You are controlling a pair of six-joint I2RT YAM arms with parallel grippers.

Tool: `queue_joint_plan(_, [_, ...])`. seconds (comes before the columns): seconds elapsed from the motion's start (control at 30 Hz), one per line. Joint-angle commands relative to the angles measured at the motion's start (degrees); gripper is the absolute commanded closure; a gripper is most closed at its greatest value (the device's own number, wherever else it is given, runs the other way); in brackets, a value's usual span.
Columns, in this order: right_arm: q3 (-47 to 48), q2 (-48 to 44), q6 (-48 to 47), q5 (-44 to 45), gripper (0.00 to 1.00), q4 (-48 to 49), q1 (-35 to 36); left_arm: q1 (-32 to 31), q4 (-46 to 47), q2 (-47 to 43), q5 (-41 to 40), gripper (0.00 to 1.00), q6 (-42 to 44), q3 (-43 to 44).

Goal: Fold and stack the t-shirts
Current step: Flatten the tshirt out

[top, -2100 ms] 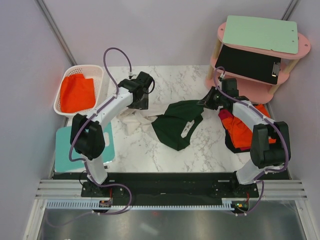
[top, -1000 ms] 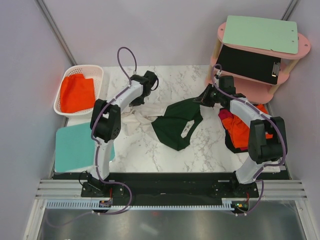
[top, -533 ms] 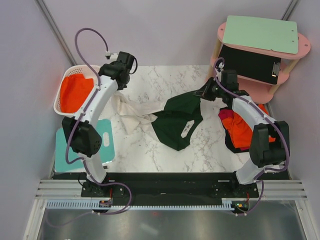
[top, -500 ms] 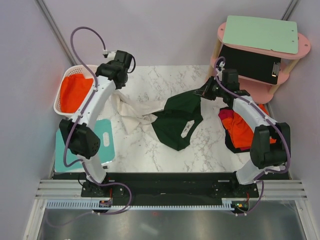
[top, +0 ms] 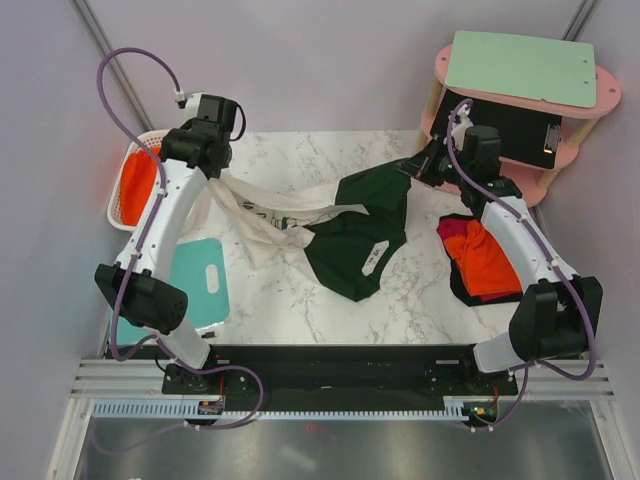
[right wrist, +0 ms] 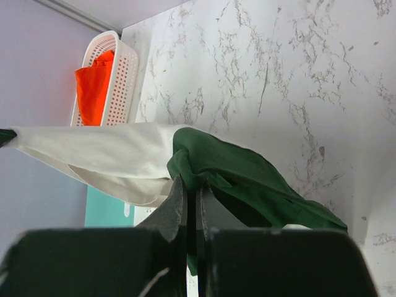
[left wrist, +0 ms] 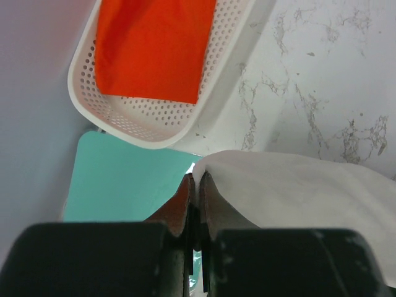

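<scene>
Cream-white and dark green t-shirt now stretches over the marble table as I swing my left gripper and right gripper, each pinching the shirt's edge, outward from the centre

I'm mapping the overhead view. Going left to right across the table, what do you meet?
white basket → cream and dark green t-shirt → orange clothes pile
</scene>
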Motion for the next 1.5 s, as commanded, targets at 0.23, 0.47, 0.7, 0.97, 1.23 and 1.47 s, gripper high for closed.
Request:
queue_joint_plan(0.23, [12.9,-9.1,-7.7,2.4,1.00,-4.9,-1.0,1.6,0.1,-12.0,2.0,0.98,6.5,6.2])
queue_joint_plan(0.47, [17.9,-21.0,-14.1,8.3,1.00,-11.4,-0.8,1.6,0.1,-24.0,9.5,0.98,8.3,6.8])
queue_joint_plan(0.7, [19.0,-31.7,-15.1,11.7,1.00,-15.3,-0.9,1.6,-1.3,-37.4,18.9,0.98,9.1,7.4])
queue_joint_plan(0.97, [26.3,-41.4,-15.8,16.7,1.00,-23.0,-0.8,1.6,-6.1,-45.4,26.2,0.98,6.7,12.9])
queue_joint_plan(1.23, [33.5,-37.3,-15.8,21.4,1.00,-24.5,-0.6,1.6,-5.8,-42.2,28.8,0.98,5.9,16.6])
queue_joint_plan(1.47, [34.9,-23.5,-15.5,21.8,1.00,-23.3,-0.7,1.6,-3.4,-34.5,17.7,0.98,7.0,12.0])
